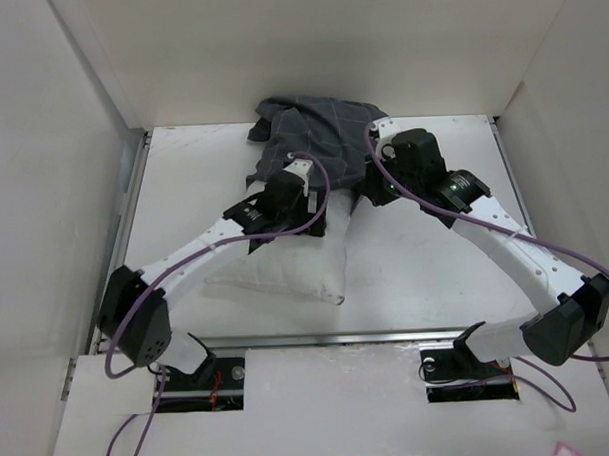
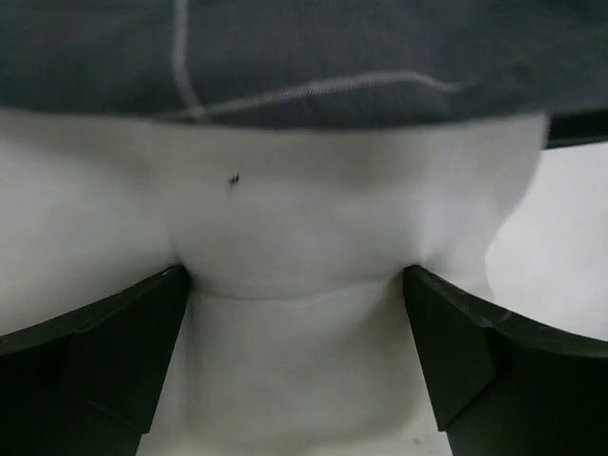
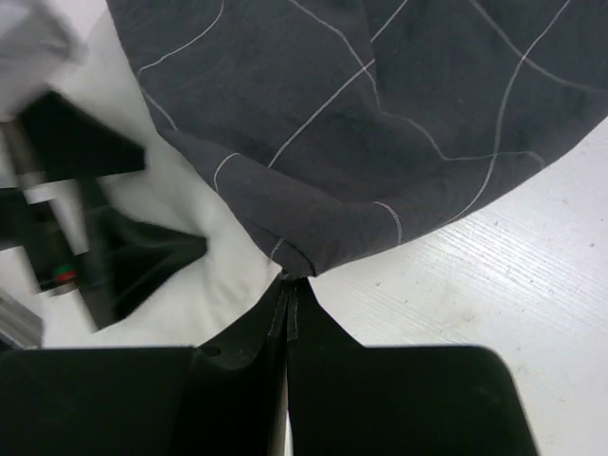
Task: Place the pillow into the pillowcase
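Observation:
The white pillow [image 1: 286,264] lies mid-table with its far end under the dark grey grid-lined pillowcase [image 1: 316,133]. My left gripper [image 1: 301,196] is at the pillow's far end, by the case's edge. In the left wrist view its jaws [image 2: 294,275] stand wide apart and squeeze a bulge of pillow [image 2: 313,209], just below the pillowcase's hem [image 2: 332,57]. My right gripper [image 1: 371,191] is at the case's right near corner. In the right wrist view it [image 3: 288,280] is shut on the corner of the pillowcase [image 3: 380,123], with the pillow [image 3: 209,247] to the left.
The white table [image 1: 435,253] is boxed in by white walls at the left, back and right. The left gripper's black fingers [image 3: 104,237] show close beside the right one. Purple cables run along both arms.

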### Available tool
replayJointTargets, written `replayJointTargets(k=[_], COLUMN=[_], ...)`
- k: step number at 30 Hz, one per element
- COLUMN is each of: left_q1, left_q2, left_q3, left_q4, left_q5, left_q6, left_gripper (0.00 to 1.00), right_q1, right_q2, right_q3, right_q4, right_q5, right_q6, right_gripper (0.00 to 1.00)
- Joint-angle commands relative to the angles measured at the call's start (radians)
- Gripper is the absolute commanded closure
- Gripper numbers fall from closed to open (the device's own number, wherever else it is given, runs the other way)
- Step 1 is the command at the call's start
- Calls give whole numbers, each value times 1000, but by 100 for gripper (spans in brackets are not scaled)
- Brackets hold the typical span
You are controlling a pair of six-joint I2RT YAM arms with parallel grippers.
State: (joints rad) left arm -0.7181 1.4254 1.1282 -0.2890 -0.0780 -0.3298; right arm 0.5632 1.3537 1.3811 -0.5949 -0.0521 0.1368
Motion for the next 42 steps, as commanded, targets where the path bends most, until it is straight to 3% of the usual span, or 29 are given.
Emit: replayJointTargets(k=[1, 2, 3, 4, 16, 20, 23, 26, 28, 29, 32, 37, 38, 39, 40, 41, 42], left_q1=[0, 0, 0, 0, 19, 19, -3, -12, -23, -38, -95, -147, -147, -147, -147, -147, -159], left_q2=[107, 142, 203, 225, 110, 26, 36, 65, 134, 167, 271, 259, 235, 219, 202, 185, 149], left_q3=[22, 37, 83, 106, 288, 156, 143, 35, -63, -77, -68, -214, -225, -225, -234, -245, -245], left_q4=[-6, -6, 13, 25, 414, 637, 721, 937, 1156, 1189, 1142, 1214, 1196, 1174, 1156, 1142, 1098], left_q5=[66, 52, 34, -9, -348, -367, -534, -621, -593, -582, -516, -424, -411, -411, -395, -384, -384], left_q6=[17, 17, 6, -12, -135, -156, -167, -183, -198, -225, -317, -344, -344, -344, -344, -304, -304], left_gripper=[8, 26, 95, 100, 100, 100, 100, 100, 100, 100, 100, 100, 93, 80, 62, 28, 19], right_q1=[-2, -2, -2, -2, -2, -2, -2, -2, -2, -2, -2, -2, -2, -2, -2, -2, -2], right_q2=[-18, -28, -37, -38, -131, -153, -153, -172, -195, -196, -208, -199, -183, -173, -163, -142, -133], right_q3=[36, 36, 36, 36, 27, 71, 81, 55, 44, 29, 29, -6, -16, -16, -42, -51, -65], right_q4=[37, 37, 37, 37, -26, -25, -49, -60, -60, -51, -40, -31, -31, -40, -51, -69, -100], right_q5=[-66, -77, -77, -93, -164, -164, -207, -279, -324, -333, -316, -339, -330, -330, -301, -284, -264], right_q6=[15, 15, 15, 15, -16, -16, -16, -16, -16, -16, -6, 15, 15, 26, 26, 35, 50], right_gripper=[100, 100, 100, 100, 100, 100, 100, 100, 100, 100, 100, 100, 100, 100, 100, 100, 100])
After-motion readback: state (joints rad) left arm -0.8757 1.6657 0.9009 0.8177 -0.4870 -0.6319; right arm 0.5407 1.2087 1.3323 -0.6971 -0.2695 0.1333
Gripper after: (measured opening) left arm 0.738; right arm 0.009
